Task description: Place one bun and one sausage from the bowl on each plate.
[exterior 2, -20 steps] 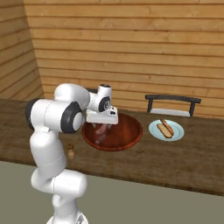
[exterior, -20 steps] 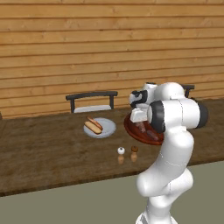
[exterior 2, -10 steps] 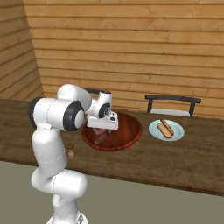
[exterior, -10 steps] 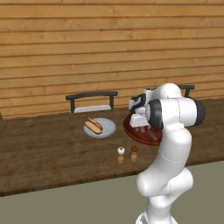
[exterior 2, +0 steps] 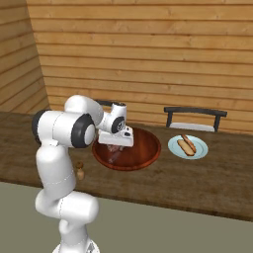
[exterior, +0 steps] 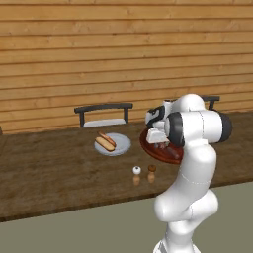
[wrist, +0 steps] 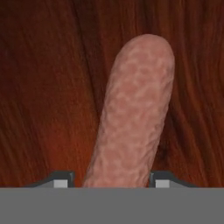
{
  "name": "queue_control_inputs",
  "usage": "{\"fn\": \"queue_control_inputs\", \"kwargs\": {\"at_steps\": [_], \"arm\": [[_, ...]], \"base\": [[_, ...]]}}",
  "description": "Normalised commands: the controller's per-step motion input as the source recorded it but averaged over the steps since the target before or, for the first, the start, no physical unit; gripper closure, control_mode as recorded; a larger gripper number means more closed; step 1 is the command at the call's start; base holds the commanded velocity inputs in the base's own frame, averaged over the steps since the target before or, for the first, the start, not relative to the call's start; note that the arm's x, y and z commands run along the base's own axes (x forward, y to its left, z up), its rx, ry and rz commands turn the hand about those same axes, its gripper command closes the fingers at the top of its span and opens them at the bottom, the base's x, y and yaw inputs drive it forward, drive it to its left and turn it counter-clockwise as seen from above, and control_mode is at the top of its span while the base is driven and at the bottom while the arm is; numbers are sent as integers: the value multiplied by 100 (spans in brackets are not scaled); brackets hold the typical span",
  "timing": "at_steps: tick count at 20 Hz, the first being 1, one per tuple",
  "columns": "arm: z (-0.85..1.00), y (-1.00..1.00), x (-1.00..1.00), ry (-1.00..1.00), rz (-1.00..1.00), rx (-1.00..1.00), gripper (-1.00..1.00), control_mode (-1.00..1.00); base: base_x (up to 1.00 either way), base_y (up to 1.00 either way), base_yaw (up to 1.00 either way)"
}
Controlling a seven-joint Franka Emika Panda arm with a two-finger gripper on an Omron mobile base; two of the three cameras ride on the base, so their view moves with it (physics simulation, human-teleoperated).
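The wooden bowl sits on the dark table, and my gripper reaches down into it. In the hand view a pink sausage lies on the bowl's red-brown floor, running up between my gripper's two tips. The right tip touches it, while a sliver of gap shows at the left tip. The jaws stand partly closed around it. A grey plate holds a bun with a sausage in it.
Salt and pepper shakers stand near the table's front edge, close to my arm. A dark chair stands behind the plate against the wooden wall. Another chair back shows behind the bowl.
My hand has dropped lower into the bowl, and the jaws have narrowed from wide open to just around the sausage. Plate and shakers have not moved.
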Motion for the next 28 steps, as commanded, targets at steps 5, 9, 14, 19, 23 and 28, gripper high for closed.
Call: {"fn": "queue_control_inputs", "kwargs": {"at_steps": [5, 9, 14, 19, 23, 28], "arm": [[19, 0, -3, 0, 0, 0, 100, -100], [86, 0, -17, 0, 0, 0, 100, -100], [81, 11, -72, -1, 7, -1, 100, -100], [62, 51, -60, -15, 25, -2, 100, -100], [46, 61, -28, -26, 28, 0, 100, -100], [20, 70, -2, -19, 21, 0, 100, -100]], "base": [[0, 0, 0], [0, 0, 0], [0, 0, 0], [0, 0, 0], [0, 0, 0], [0, 0, 0]]}}
